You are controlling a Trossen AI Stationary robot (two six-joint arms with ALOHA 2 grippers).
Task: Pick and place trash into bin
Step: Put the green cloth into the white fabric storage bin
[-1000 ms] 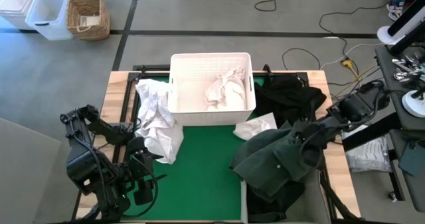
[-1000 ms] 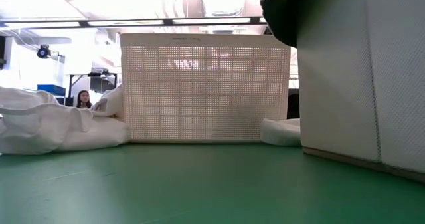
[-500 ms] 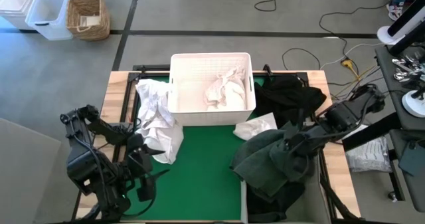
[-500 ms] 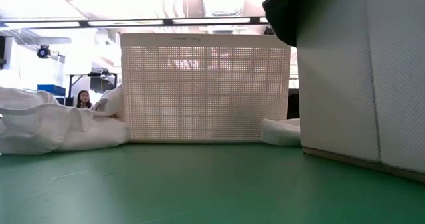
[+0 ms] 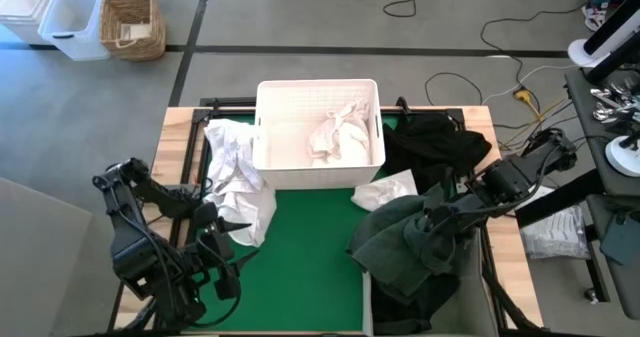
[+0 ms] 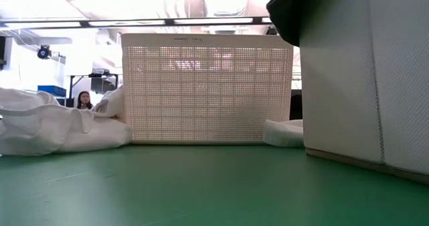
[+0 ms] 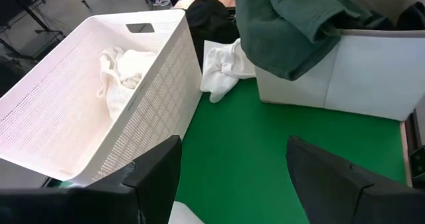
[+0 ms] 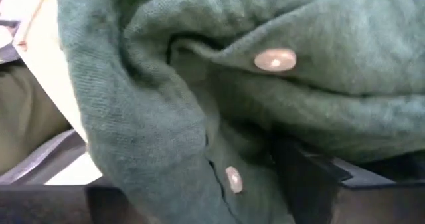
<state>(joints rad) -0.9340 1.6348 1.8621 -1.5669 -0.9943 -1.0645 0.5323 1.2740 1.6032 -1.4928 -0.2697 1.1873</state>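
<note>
On the worktop (image 5: pixel 300 262), one white bin (image 5: pixel 318 132) holds one sheet (image 5: pixel 335 137), two more lie at 9 and 4 o'clock; the right claw (image 5: pixel 432 227) presses into one green garment (image 5: pixel 400 242), grip unclear, while the left claw (image 7: pixel 232 177) hangs released.

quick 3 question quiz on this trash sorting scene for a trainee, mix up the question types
1. True or false: the white tub already holds a white sheet.
2. Which gripper is pressed into the dark green garment? A) left gripper B) right gripper
3. Fill in: the crumpled white sheets lie on the tub's ____ side in the high view.

Key: 1 true; 2 B; 3 left. The left gripper waits with jaws open near the table's front left.
</note>
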